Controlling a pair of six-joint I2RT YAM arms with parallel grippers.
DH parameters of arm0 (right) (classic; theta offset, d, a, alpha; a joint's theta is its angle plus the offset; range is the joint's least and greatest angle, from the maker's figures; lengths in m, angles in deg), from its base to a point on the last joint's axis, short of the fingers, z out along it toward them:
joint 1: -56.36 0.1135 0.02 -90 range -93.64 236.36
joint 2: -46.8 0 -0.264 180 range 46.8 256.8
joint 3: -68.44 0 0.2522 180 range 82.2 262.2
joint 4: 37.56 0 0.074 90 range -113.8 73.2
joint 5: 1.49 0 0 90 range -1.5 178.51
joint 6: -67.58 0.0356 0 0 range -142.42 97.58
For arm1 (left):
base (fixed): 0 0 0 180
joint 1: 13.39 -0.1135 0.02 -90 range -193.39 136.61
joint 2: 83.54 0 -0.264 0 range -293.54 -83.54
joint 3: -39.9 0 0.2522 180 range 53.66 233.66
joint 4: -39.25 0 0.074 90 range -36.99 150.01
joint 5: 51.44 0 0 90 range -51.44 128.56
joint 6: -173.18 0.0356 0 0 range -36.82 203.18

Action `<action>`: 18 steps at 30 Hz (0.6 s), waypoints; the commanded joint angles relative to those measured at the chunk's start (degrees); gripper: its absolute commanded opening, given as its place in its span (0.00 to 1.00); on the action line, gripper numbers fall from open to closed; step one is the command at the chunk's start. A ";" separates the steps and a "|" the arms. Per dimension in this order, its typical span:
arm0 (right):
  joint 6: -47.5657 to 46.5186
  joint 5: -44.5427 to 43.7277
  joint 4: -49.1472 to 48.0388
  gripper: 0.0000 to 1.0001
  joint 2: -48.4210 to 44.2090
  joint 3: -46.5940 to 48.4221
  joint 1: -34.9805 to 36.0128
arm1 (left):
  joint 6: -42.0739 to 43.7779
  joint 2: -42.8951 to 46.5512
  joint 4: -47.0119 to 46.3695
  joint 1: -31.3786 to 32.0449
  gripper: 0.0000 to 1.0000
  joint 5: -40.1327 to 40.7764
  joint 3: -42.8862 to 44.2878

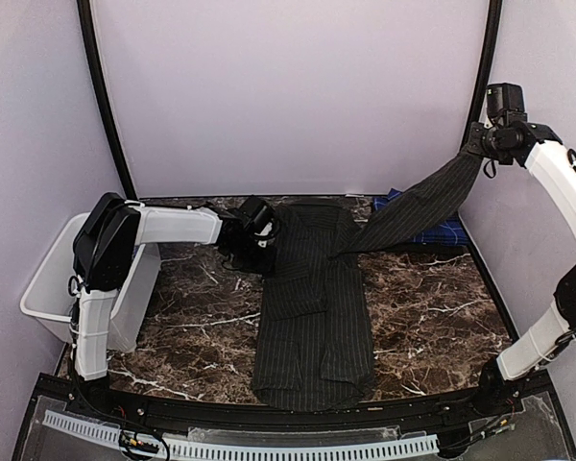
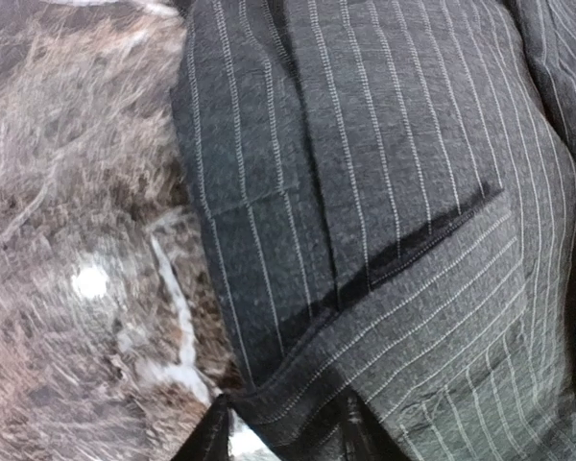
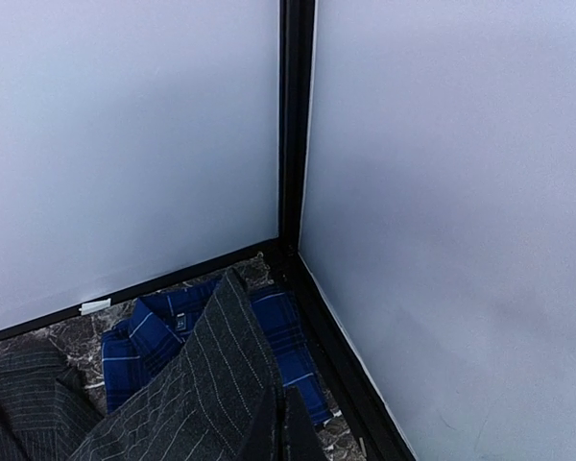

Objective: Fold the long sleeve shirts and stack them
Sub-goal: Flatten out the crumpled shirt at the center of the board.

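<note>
The black pinstriped shirt (image 1: 312, 307) lies lengthwise on the marble table (image 1: 432, 317). One sleeve (image 1: 418, 206) is stretched taut up to the right. My right gripper (image 1: 482, 154) is shut on that sleeve's end, high near the back right corner; the sleeve also shows in the right wrist view (image 3: 197, 384). My left gripper (image 1: 259, 226) is low at the shirt's upper left edge, and its fingertips (image 2: 346, 427) are open around a fold of the cloth (image 2: 365, 192). The blue plaid shirt (image 1: 432, 230) lies folded in the back right corner, under the sleeve, and shows in the right wrist view (image 3: 154, 336).
A white plastic bin (image 1: 53, 279) stands on the table's left side beside the left arm. Lilac walls and black frame posts (image 3: 293, 125) close in the back and sides.
</note>
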 commanded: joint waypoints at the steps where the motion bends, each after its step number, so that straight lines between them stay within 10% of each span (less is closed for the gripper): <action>1: -0.50 1.65 -0.77 0.00 -1.40 0.91 -0.36 | -0.02 -0.02 0.54 -0.11 0.23 1.70 2.10; 6: -0.60 2.46 -1.17 0.00 -1.61 0.50 -0.34 | 0.63 0.36 3.13 -0.11 0.01 2.35 4.65; 18: -0.35 15.71 -6.81 0.00 -0.74 6.36 -0.34 | 9.33 13.92 15.76 -10.10 0.00 16.37 16.68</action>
